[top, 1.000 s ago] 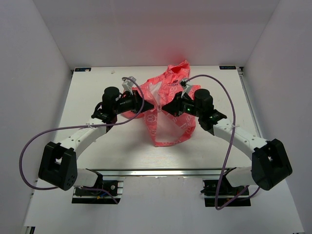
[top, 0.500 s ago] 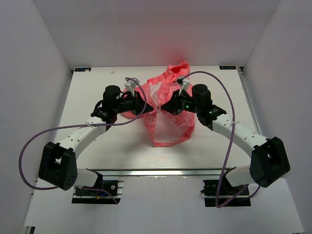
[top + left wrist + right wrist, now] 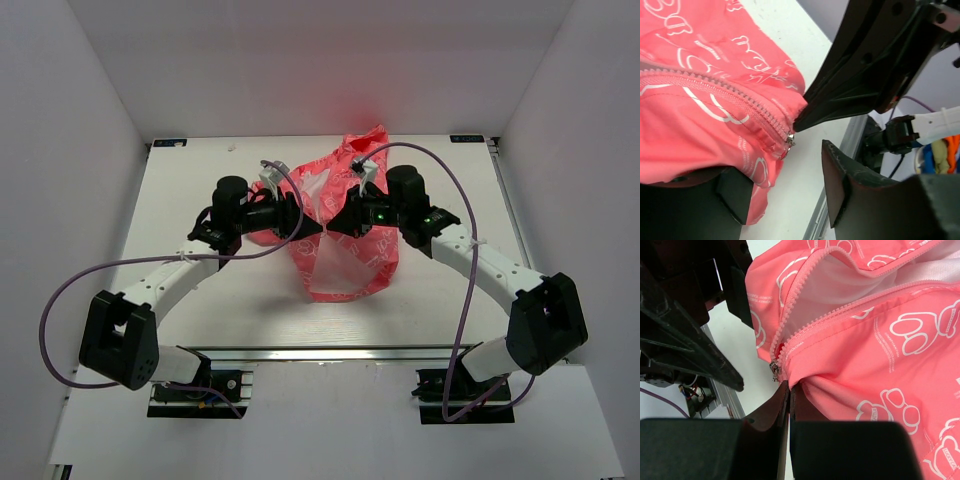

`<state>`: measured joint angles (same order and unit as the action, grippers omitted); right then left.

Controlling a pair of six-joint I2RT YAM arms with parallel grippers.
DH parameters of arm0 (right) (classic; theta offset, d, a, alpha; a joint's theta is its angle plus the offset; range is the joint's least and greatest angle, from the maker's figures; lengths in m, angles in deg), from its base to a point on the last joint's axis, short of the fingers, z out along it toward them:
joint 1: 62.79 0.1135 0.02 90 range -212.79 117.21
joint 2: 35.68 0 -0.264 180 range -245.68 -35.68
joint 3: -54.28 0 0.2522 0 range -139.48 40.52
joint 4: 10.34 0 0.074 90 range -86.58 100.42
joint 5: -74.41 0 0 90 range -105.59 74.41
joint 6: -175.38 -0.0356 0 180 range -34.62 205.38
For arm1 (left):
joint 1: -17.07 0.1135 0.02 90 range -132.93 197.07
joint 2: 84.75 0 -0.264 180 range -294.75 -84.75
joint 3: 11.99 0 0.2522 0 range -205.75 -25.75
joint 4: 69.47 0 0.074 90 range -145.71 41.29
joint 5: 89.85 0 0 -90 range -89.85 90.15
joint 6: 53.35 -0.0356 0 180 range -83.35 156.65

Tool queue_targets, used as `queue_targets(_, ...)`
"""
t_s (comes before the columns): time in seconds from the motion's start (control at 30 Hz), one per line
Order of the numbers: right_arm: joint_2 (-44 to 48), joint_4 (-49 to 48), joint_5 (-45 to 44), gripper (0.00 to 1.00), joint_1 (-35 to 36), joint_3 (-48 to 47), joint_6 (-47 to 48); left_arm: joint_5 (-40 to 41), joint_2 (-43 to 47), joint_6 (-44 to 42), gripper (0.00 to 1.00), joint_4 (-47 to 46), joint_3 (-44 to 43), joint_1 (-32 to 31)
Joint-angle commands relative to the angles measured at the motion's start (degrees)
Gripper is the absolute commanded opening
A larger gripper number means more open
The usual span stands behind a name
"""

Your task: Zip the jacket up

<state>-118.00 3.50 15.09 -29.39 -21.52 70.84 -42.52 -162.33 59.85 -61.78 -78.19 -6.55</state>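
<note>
The jacket (image 3: pixel 345 255) lies crumpled in the middle of the white table (image 3: pixel 200 170), between the two arms, with its hood end toward the far edge. Both arms reach in toward its near half, and their tips almost meet over the cloth.

The right gripper (image 3: pixel 336 224) is clenched on the jacket. In the right wrist view its fingers (image 3: pixel 782 407) are pressed together with a fold of the pink hem pinched between them, just beside the zipper slider (image 3: pixel 774 366). Above the slider the two rows of teeth (image 3: pixel 795 300) part, and the white lining (image 3: pixel 840 285) shows in the gap.

The left gripper (image 3: pixel 316 229) is released. Its two fingers (image 3: pixel 837 187) stand apart with bare table showing between them, and the cloth drapes over the other finger (not squeezed, as far as the left wrist view shows). The slider (image 3: pixel 789 142) hangs at the edge of the cloth, just beside the right gripper's pointed tip.
</note>
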Motion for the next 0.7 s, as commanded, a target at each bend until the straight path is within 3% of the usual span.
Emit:
queue_targets(0.0,0.06,-1.13,2.2,0.0,0.25,-1.94,1.01,-4.34,0.33,5.71,0.64,-9.73,2.17,-0.38)
queue_targets(0.1,0.15,-1.3,1.75,0.0,0.25,-1.59,0.58,-4.87,-0.46,7.91,0.64,-12.64,3.4,-0.38)
queue_targets(0.37,0.23,-4.82,2.11,0.0,0.25,0.25,-2.59,-6.81,-2.66,12.3,0.28,-18.98,5.16,-0.38)
queue_targets(0.47,0.06,-4.73,1.67,0.0,0.25,0.17,-2.77,-6.89,-2.84,12.92,0.2,-20.3,5.42,-0.38)
queue_targets(0.57,0.41,-4.91,0.53,0.0,0.25,0.43,-3.21,-6.81,-3.01,12.57,0.21,-18.9,5.07,-0.38)
queue_targets(0.67,0.67,-4.65,0.17,0.0,0.17,0.34,-3.21,-6.46,-2.75,12.31,0.35,-17.23,4.98,-0.38)
